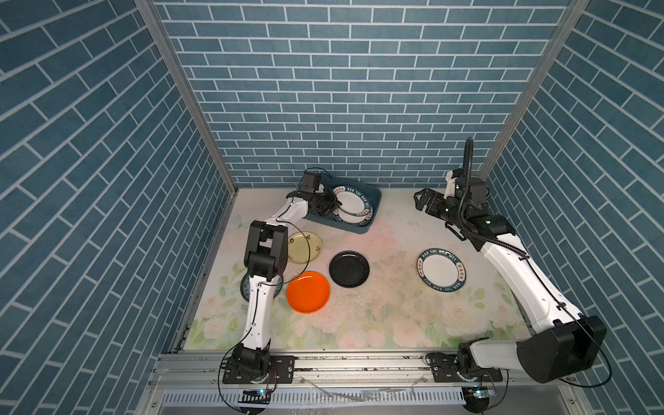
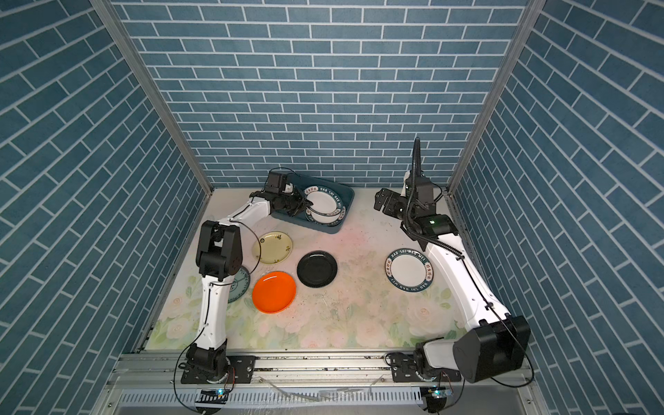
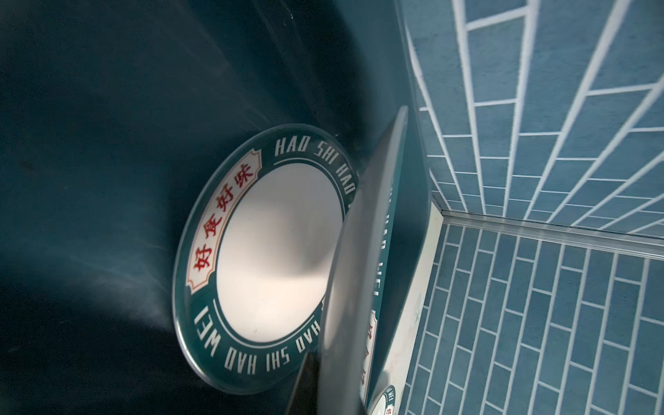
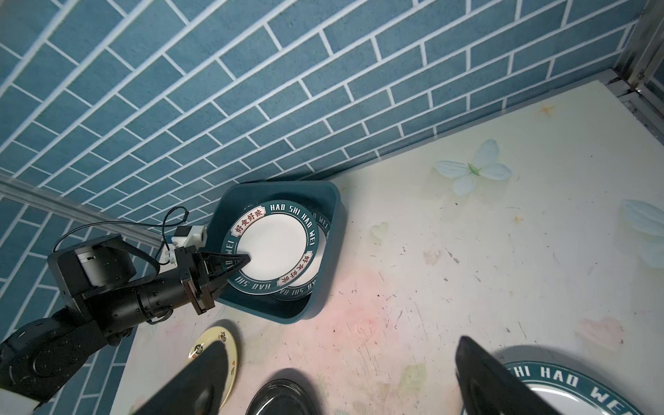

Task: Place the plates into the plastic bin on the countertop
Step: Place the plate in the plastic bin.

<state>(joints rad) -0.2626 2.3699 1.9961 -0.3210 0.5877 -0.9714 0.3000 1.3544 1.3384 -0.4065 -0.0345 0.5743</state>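
Clamping the rim of a white lettered plate (image 4: pixel 273 248), the left fingers (image 4: pixel 245 259) hold it tilted inside the plastic bin (image 1: pixel 376 197), over a second lettered plate (image 3: pixel 273 251) lying flat on the bin's floor; whether the two touch is unclear. The bin sits at the back of the desk (image 1: pixel 395 316), near the brick wall. The right fingers (image 1: pixel 419 201) stand well apart, holding nothing, above the desk's far right corner. On the desk's left half lie a pale yellow plate (image 1: pixel 307 248), a black plate (image 1: pixel 349 268) and an orange plate (image 1: pixel 308 291). A teal patterned plate (image 2: pixel 241 285) is mostly hidden under the left arm, and a third lettered plate (image 1: pixel 441 268) lies on the right
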